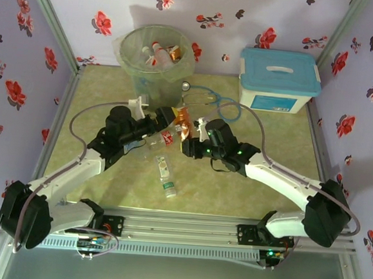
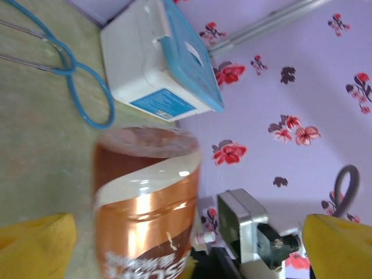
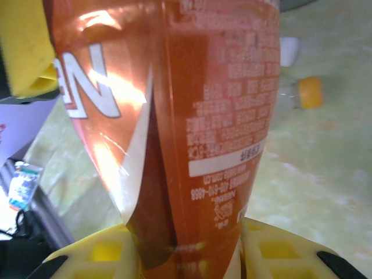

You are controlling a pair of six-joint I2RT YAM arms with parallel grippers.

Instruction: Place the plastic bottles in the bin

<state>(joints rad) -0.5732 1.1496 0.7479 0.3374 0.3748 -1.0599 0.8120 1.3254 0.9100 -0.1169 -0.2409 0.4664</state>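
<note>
In the middle of the top view, just below the bin [image 1: 139,81], the two arms meet over one amber bottle [image 1: 181,127]. The right gripper [image 3: 189,256] is clamped on it, yellow pads [image 3: 99,253] pressed to either side of the copper-orange label. The left gripper [image 2: 186,250] stands wide open, its fingers astride the same bottle but not touching it.

From where I stand, the right arm looks ready to hand over. I'd want the left arm to close on the bottle first so the right can let go. Then lift straight up, go over the bin's rim towards the upper left, and let go above the mouth, where a few bottles [image 1: 161,52] lie already. Keep the sweep clear of the stethoscope [image 1: 223,105] beside the bin. More loose bottles [image 1: 166,177] wait on the table, lower in the frame.

As for writing, the label shows a big white letter that looks like an N, above blocks of fine print too blurred to read. The white box [image 2: 148,64] carries a blue sticker, also illegible
</note>
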